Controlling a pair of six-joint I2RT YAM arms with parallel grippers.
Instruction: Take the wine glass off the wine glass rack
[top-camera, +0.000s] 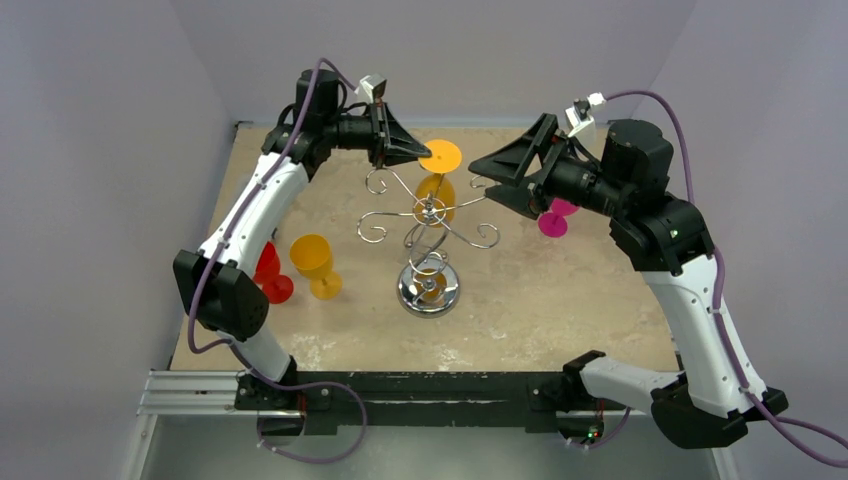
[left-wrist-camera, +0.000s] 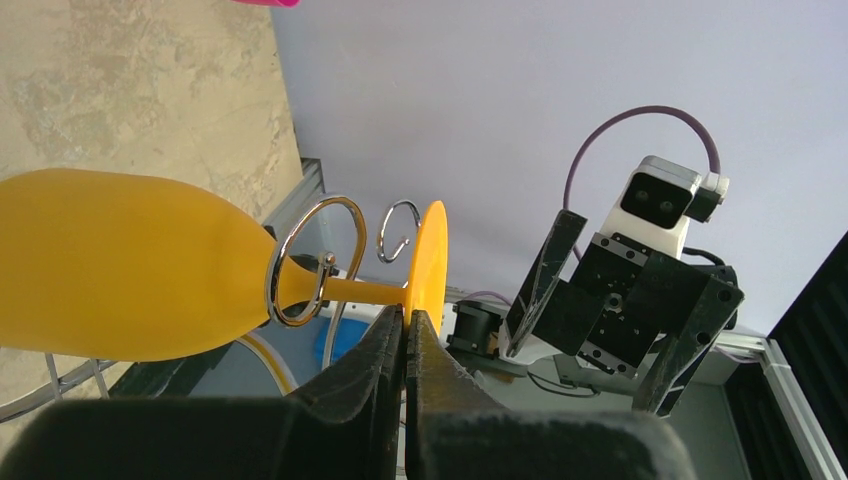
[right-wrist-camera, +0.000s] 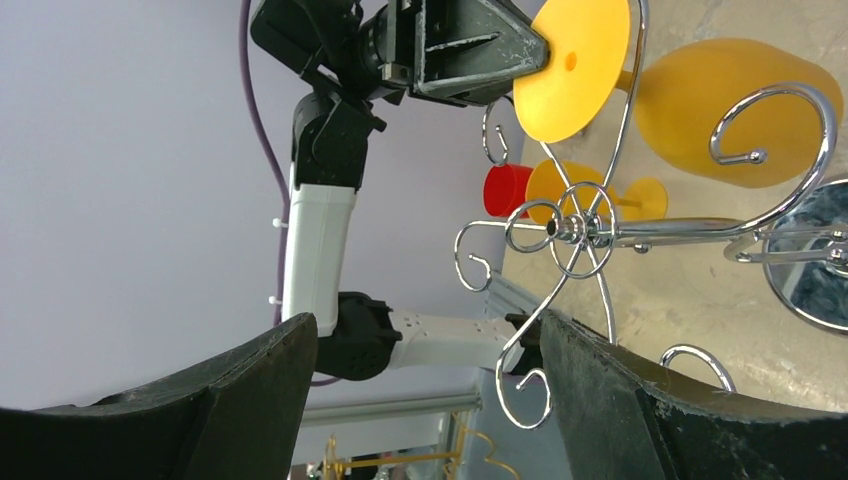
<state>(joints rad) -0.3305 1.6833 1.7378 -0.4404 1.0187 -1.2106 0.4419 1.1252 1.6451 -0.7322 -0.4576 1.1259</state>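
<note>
Operator: Orientation of my wine glass (top-camera: 440, 157)?
Describer: Upside down, long axis vertical, bowl down, foot up, hung on the wine glass rack (top-camera: 430, 288). Your left claw (top-camera: 425, 153) pinches its foot; your right claw (top-camera: 485, 178) gapes, empty.

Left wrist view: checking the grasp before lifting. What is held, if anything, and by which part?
The left gripper holds the orange wine glass by the edge of its round foot; the right gripper holds nothing.
</note>
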